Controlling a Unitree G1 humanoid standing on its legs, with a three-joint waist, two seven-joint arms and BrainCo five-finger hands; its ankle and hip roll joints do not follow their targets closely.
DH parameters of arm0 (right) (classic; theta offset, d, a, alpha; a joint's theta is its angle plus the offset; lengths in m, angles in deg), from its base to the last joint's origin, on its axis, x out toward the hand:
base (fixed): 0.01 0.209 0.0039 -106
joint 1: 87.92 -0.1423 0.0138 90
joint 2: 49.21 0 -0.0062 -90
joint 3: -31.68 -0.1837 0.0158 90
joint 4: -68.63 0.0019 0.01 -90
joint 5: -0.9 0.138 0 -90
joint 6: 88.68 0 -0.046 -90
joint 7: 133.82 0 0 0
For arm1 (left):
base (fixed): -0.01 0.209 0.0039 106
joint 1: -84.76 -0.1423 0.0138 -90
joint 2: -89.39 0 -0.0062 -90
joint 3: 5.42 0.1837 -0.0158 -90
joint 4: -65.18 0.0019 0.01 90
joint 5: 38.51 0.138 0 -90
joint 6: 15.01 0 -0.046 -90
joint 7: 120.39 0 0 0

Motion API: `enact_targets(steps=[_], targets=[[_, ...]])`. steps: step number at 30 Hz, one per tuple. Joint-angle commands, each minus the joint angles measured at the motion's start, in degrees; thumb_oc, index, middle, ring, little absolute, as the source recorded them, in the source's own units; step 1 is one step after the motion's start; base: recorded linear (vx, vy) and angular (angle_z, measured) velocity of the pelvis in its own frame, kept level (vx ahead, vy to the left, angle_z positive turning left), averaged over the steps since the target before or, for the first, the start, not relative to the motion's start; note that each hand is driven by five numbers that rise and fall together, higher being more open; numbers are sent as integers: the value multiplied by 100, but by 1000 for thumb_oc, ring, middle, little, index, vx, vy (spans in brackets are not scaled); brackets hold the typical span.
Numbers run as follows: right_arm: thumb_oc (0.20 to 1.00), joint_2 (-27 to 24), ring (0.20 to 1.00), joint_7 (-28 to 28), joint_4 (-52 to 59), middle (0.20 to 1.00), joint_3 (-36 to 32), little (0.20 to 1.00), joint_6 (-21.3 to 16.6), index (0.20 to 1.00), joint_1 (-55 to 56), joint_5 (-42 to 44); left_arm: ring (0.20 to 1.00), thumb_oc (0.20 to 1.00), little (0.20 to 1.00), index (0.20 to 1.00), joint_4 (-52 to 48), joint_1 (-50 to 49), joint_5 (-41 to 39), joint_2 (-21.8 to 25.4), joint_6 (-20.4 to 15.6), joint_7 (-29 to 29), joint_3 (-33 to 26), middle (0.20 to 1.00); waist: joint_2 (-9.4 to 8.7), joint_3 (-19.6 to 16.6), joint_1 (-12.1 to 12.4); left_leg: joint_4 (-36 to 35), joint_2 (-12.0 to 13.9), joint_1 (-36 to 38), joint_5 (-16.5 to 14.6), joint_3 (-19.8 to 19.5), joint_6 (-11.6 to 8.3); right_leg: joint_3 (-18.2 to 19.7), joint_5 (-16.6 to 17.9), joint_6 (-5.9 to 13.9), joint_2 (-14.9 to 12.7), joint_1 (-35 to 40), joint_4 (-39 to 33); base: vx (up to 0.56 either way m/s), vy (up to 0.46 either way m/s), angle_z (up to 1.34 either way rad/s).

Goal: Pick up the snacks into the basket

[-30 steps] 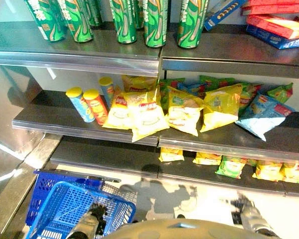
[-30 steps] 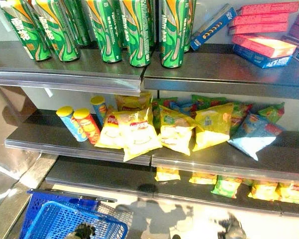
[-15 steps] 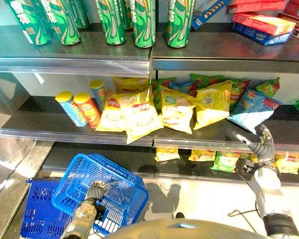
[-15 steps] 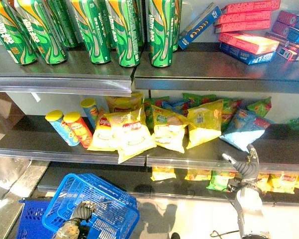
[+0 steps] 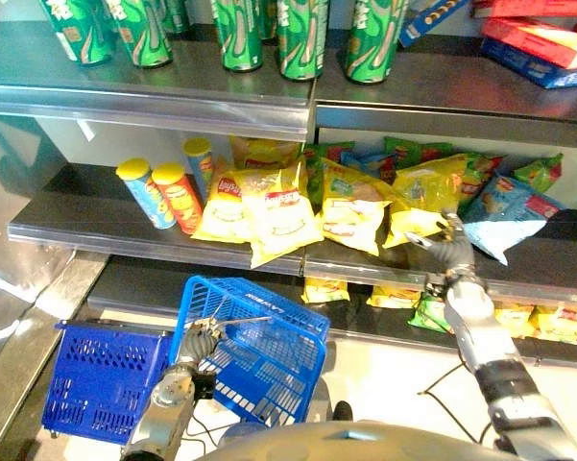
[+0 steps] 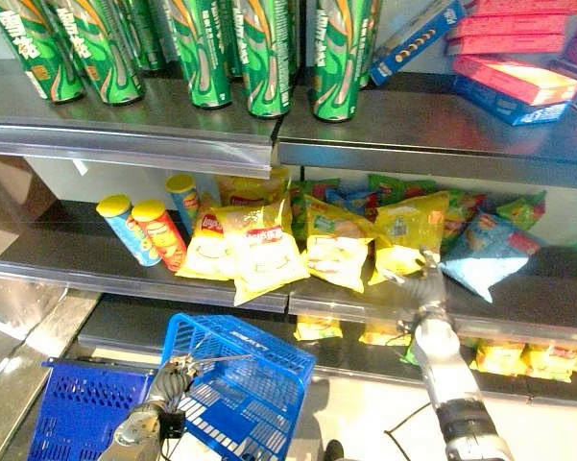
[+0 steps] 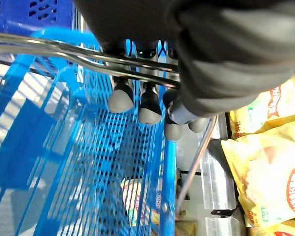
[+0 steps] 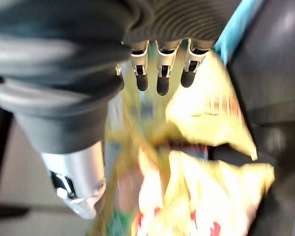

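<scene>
A light blue wire basket (image 5: pixel 259 336) hangs tilted below the middle shelf. My left hand (image 5: pixel 202 338) is shut on its thin metal handle (image 7: pixel 88 54), the fingers (image 7: pixel 147 105) curled round the wire. Snack bags lie along the middle shelf: yellow bags (image 5: pixel 278 206) at the centre, a larger yellow bag (image 5: pixel 432 187) and a pale blue bag (image 5: pixel 504 216) to the right. My right hand (image 5: pixel 448 252) is raised at the shelf's front edge, just below the larger yellow bag, open with straight fingers (image 8: pixel 159 73) over the yellow bags (image 8: pixel 206 113).
A darker blue basket (image 5: pixel 101 384) stands on the floor at the lower left. Three chip tubes (image 5: pixel 163 192) lean at the left of the middle shelf. Green cans (image 5: pixel 298 34) and red and blue boxes (image 5: pixel 538 43) fill the top shelf. More small bags (image 5: pixel 528 317) lie on the bottom shelf.
My left hand has lifted the light blue basket up and to the right, off the darker one. My right hand has risen from floor level to the middle shelf's edge.
</scene>
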Motion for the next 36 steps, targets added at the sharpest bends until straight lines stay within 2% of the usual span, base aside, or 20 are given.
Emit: enact_targets(steps=[1, 2, 8, 9, 20, 36], targets=[[1000, -88, 1000, 120, -526, 1000, 256, 1000, -105, 1000, -933, 602, 200, 200, 200, 200, -948, 270, -364, 533, -458, -41, 16, 200, -226, -8, 188, 7, -315, -266, -52, -242, 266, 403, -394, 567, -404, 127, 33, -61, -6, 17], [1000, -67, 1000, 95, -829, 1000, 389, 1000, -50, 1000, -1214, 670, 200, 200, 200, 200, -1188, 231, -421, 630, -477, -75, 82, 200, -223, 44, 283, 7, -325, -321, -17, -299, 261, 342, -386, 565, -416, 116, 33, -54, -5, 24], [1000, 34, 1000, 2, -1277, 1000, 519, 1000, -9, 1000, -1680, 871, 200, 200, 200, 200, -1546, 300, -512, 852, -516, -56, 189, 200, -211, 222, 456, 7, -385, -505, 74, -521, 258, 121, -342, 555, -466, 57, 38, -70, -1, 39], [1000, 14, 1000, -69, -1404, 1000, 528, 1000, -14, 1000, -1851, 930, 200, 200, 200, 200, -1606, 361, -581, 894, -539, -29, 259, 200, -187, 326, 563, 7, -431, -617, 139, -668, 271, -7, -325, 545, -494, -4, 93, -96, -1, 39], [1000, -138, 1000, -328, -1730, 1000, 390, 1000, -48, 1000, -2245, 1042, 200, 200, 200, 200, -1720, 604, -591, 1014, -550, 61, 527, 200, -110, 507, 839, 19, -624, -937, 332, -1191, 280, -523, -366, 556, -591, -153, 270, -35, 12, 30], [1000, -166, 1000, -599, -3254, 1000, 386, 1000, 127, 1000, -3200, 1079, 200, 200, 200, 200, -1959, 611, -696, 1080, -534, 287, 629, 200, -126, 516, 1005, 12, -656, -1029, 359, -1303, 260, -614, -366, 563, -617, -140, 211, -2, 7, 5]])
